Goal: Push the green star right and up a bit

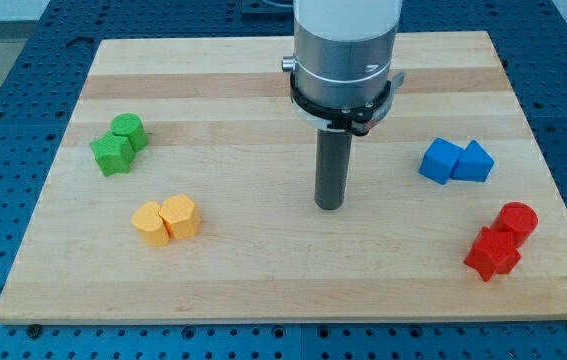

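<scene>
The green star (113, 154) lies at the view's left on the wooden board (263, 290), touching a second green block (128, 130) just above and right of it. My tip (330, 206) stands near the middle of the board, far to the right of the green star and a little lower, touching no block.
Two yellow blocks (165, 219) sit together below the green pair. Two blue blocks (456, 161) sit at the right. Two red blocks (501, 241) lie near the lower right edge. The arm's silver body (346, 50) hangs over the top middle.
</scene>
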